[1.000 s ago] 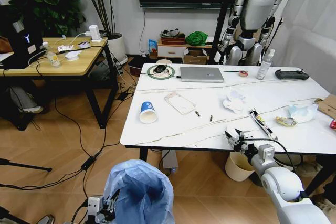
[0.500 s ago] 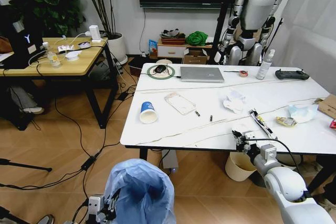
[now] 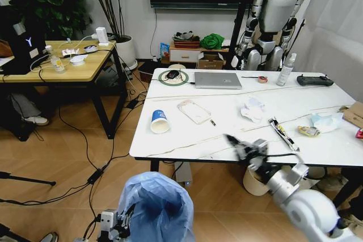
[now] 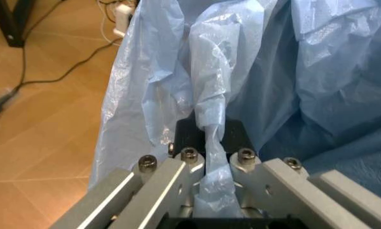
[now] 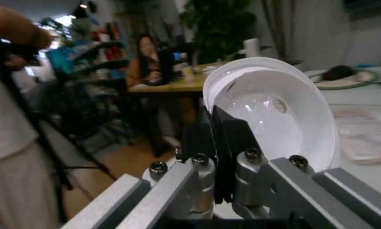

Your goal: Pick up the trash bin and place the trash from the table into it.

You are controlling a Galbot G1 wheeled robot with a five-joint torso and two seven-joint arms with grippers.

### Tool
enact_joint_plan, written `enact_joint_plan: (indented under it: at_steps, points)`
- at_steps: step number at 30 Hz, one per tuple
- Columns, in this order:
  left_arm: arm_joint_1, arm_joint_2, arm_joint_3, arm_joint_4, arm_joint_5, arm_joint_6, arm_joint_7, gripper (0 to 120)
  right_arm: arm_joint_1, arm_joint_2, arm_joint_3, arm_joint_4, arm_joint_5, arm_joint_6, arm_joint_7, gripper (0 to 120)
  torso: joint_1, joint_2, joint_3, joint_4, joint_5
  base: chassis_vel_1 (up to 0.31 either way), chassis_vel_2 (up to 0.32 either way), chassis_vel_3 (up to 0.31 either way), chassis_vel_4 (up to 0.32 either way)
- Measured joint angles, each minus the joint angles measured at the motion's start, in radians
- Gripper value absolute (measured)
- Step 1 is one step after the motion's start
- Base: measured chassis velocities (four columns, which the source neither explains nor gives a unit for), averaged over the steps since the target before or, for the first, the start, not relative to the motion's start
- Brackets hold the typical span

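The left end effector (image 4: 207, 143) is pressed together on a gathered fold of the liner of the trash bin (image 3: 156, 205), which hangs just ahead of its fingers, low beside the worktop's near corner. That pale-blue film is thin, crinkly and slack. It will probably stretch or slip through a pinch, so a firmer hold would likely be the stiff rim under the bag, not the plastic alone.

Up on the white, dark-veined worktop (image 3: 187, 140), the paper cup (image 3: 160, 121) lies on its side, well apart from the right end effector (image 3: 241, 148), with its round mouth turned toward that end effector. The cup looks light and thin-walled, so it would roll easily and crush under a hard squeeze; a gentle hold across the rim seems best. The flat clear plastic pack (image 3: 194, 111) lies beyond the cup and looks slick and hard to get under.

The right end effector hovers over the worktop's near edge, its dark pads apparently pressed together on nothing. Farther off lie a soft crumpled tissue (image 3: 252, 109) and a long narrow printed wrapper (image 3: 282, 133)
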Motion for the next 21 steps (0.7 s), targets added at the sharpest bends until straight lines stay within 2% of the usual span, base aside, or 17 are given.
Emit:
enact_joint_plan:
  at_steps: [2, 3, 5, 8, 13, 17, 21]
  points:
    - [0.0, 0.019, 0.011, 0.0, -0.003, 0.002, -0.005, 0, 0.015, -0.012, -0.151, -0.001, 0.023, 0.058, -0.052, 0, 0.0, 0.0, 0.0, 0.0, -0.0004, 0.0, 0.0, 0.0, 0.0]
    - [0.0, 0.019, 0.011, 0.0, -0.003, 0.002, -0.005, 0, 0.015, -0.012, -0.151, -0.001, 0.023, 0.058, -0.052, 0, 0.0, 0.0, 0.0, 0.0, -0.0004, 0.0, 0.0, 0.0, 0.0]
    - [-0.001, 0.033, 0.017, 0.0, -0.011, 0.004, -0.008, 0, 0.028, -0.025, -0.25, -0.034, 0.023, 0.105, -0.097, 0, 0.0, 0.0, 0.0, 0.0, -0.0003, 0.0, 0.0, 0.0, 0.0]
    - [-0.008, 0.045, 0.021, 0.001, -0.023, 0.009, -0.012, 0, 0.042, -0.032, -0.339, -0.089, -0.012, 0.145, -0.159, 0, 0.0, 0.0, 0.0, 0.0, -0.0003, 0.0, 0.0, 0.0, 0.0]
    - [-0.025, 0.057, 0.026, 0.001, -0.04, 0.016, -0.019, 0, 0.06, -0.039, -0.411, -0.157, -0.071, 0.175, -0.202, 0, 0.0, 0.0, 0.0, 0.0, -0.0002, 0.0, 0.0, 0.0, 0.0]
    - [-0.032, 0.06, 0.028, -0.005, -0.05, 0.018, -0.023, 0, 0.058, -0.05, -0.41, -0.18, -0.114, 0.183, -0.209, 0, 0.0, 0.0, 0.0, 0.0, -0.0002, 0.0, 0.0, 0.0, 0.0]
    - [-0.036, 0.07, 0.031, -0.01, -0.053, 0.019, -0.026, 0, 0.037, -0.071, -0.363, -0.186, -0.144, 0.192, -0.222, 16, 0.0, 0.0, 0.0, -0.0001, -0.0002, 0.0, 0.0, 0.0, 0.0]
